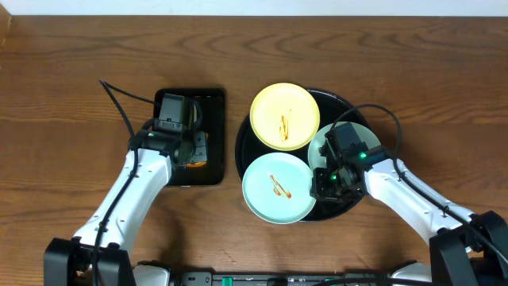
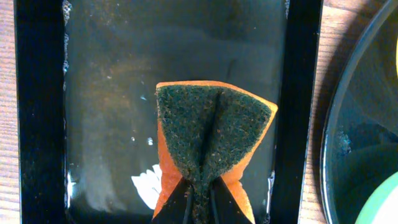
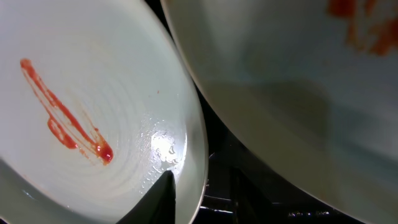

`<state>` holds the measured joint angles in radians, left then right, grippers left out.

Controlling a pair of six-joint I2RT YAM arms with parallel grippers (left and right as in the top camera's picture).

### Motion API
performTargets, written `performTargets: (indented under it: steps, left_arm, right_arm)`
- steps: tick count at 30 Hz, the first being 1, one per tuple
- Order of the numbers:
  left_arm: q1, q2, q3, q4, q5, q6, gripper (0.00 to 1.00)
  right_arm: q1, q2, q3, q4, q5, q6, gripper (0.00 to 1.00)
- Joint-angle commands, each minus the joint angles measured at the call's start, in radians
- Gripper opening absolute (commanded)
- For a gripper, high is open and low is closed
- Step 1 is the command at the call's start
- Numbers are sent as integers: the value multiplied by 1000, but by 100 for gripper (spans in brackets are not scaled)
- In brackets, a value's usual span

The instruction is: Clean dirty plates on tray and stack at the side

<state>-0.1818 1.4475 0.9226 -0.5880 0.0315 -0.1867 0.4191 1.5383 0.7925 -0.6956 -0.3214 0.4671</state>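
Easily botched from here: could tip or skid the near mint plate (image 1: 277,187) against the yellow plate (image 1: 284,117) if lifted by a shallow grip on that glossy, wet-looking rim. Right hand (image 1: 329,181) at its edge, one finger (image 3: 163,198) on the rim (still closing, not yet pinching). Left hand (image 2: 199,198) pinching a folded sponge (image 2: 211,130) over the small tray (image 2: 37,124). All three plates on the round tray (image 1: 244,151), two showing orange-brown sauce streaks, third plate (image 1: 317,147) mostly hidden under the right arm.

Overlapping plates (image 1: 285,116) crowded across tray (image 1: 340,102)
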Motion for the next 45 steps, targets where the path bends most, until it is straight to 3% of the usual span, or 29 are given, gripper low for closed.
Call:
performTargets:
  steps: [1,16,27,37,42,45]
  left_arm:
    - [-5,-4,13,-3,10,-10,8]
    - [-5,-4,13,-3,10,-10,8]
    - [-5,-4,13,-12,19,-9,8]
    - [-5,-38,16,-9,128,-5,8]
    - [-18,-124,17,31,260,-6,7]
    - [-60,-146,18,63,347,-71,7]
  right_arm:
    - [8,5,10,0,10,24,26]
    - [32,6,-29,45,10,65,21]
    - [35,6,-66,159,11,101,4]
    - [34,6,-66,173,30,101,1]
    - [33,6,-66,176,30,101,1]
    - [33,6,-66,176,30,101,1]
